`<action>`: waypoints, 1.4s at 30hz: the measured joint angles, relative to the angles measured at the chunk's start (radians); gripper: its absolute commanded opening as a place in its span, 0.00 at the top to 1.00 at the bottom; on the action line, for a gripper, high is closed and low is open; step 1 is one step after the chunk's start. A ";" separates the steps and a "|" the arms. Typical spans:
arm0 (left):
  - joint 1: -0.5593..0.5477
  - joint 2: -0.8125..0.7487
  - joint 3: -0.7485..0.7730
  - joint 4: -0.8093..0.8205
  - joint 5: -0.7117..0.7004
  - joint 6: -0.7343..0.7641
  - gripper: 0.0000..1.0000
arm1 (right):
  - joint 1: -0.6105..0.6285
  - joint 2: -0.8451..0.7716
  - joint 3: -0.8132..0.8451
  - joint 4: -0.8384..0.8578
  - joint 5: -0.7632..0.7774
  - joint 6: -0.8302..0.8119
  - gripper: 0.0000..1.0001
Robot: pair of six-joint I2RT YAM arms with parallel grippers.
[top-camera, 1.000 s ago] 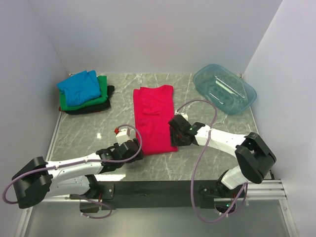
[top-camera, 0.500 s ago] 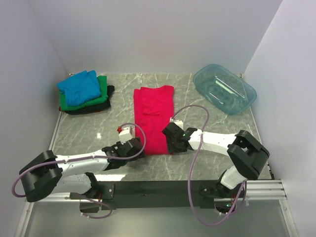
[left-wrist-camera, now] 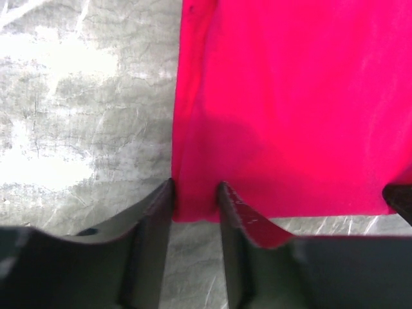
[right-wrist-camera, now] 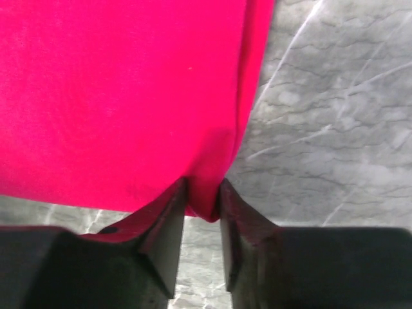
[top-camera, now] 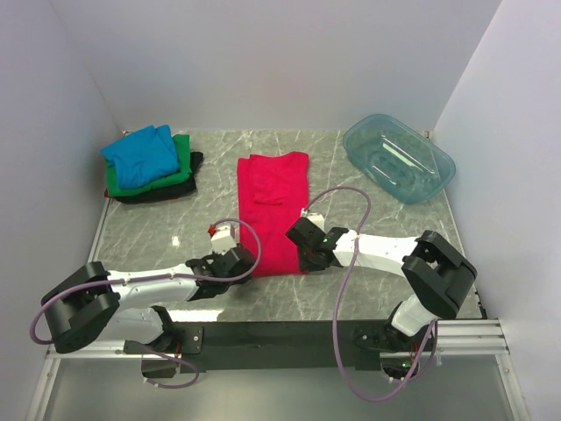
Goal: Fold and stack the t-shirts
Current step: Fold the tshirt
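Observation:
A red-pink t-shirt (top-camera: pixel 273 206) lies flat as a long folded strip in the middle of the table. My left gripper (top-camera: pixel 246 267) is closing on its near left corner (left-wrist-camera: pixel 193 203). My right gripper (top-camera: pixel 305 261) is closing on its near right corner (right-wrist-camera: pixel 205 196), where the cloth bunches between the fingers. A blue t-shirt (top-camera: pixel 142 155) lies folded on top of a green one (top-camera: pixel 181 160) and a black one (top-camera: pixel 158 193) in a stack at the far left.
A clear teal plastic tub (top-camera: pixel 398 158) stands at the far right. White walls close in the grey marble table (top-camera: pixel 377 219) on three sides. A black rail runs along the near edge.
Both grippers have moved in to the near corners of the red-pink shirt and are closing on them. The shirt's body has not moved.

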 measured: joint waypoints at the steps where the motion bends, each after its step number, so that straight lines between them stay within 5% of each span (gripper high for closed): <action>1: 0.000 0.000 0.000 0.000 0.000 -0.003 0.65 | 0.001 0.000 -0.001 0.003 -0.002 0.002 0.73; 8: 0.002 -0.001 -0.020 0.028 0.002 -0.017 0.84 | 0.002 -0.006 -0.008 0.024 -0.021 0.007 1.00; 11: 0.002 -0.010 -0.033 0.046 0.005 -0.020 0.99 | 0.002 -0.006 -0.008 0.025 -0.024 0.006 1.00; 20: 0.003 -0.075 -0.081 0.076 0.068 0.021 0.99 | 0.003 -0.057 -0.052 0.023 -0.047 0.001 1.00; 42: -0.170 -0.367 -0.105 -0.127 0.613 0.146 0.99 | 0.230 -0.523 -0.187 -0.336 -0.355 0.001 1.00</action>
